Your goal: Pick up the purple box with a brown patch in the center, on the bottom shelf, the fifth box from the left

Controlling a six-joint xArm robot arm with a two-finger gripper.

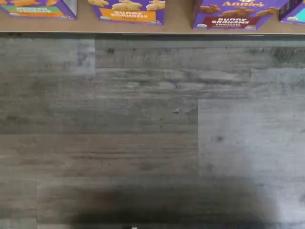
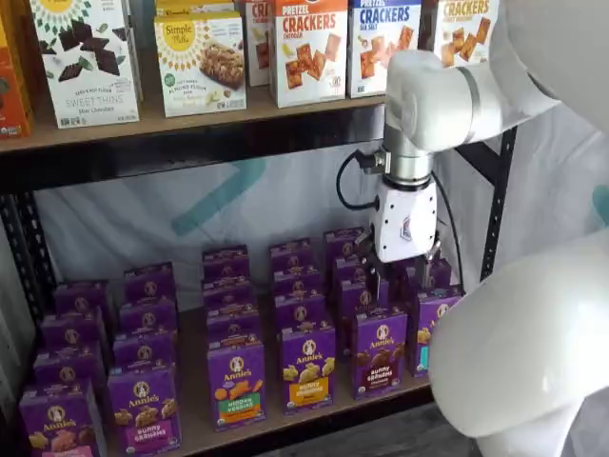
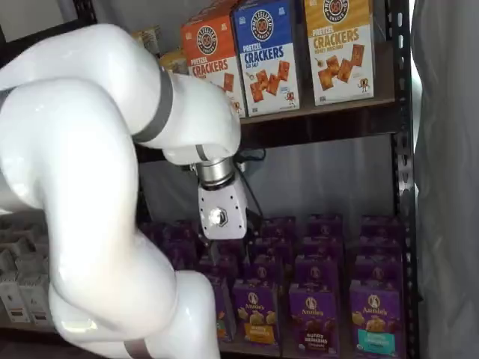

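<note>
My arm [image 2: 447, 95] hangs in front of the rack, near the bottom shelf [image 2: 314, 419] full of purple cartons. The purple box [image 2: 379, 350] with brown crackers sits in the near row, right of the yellow-label box [image 2: 306, 367]. My gripper [image 2: 395, 281] floats over the floor in front of the shelf; honestly can't tell whether the fingers are apart.

White arm bent downward, pincer [image 2: 398, 276] hanging vertically, fingers' gap unclear.
</note>
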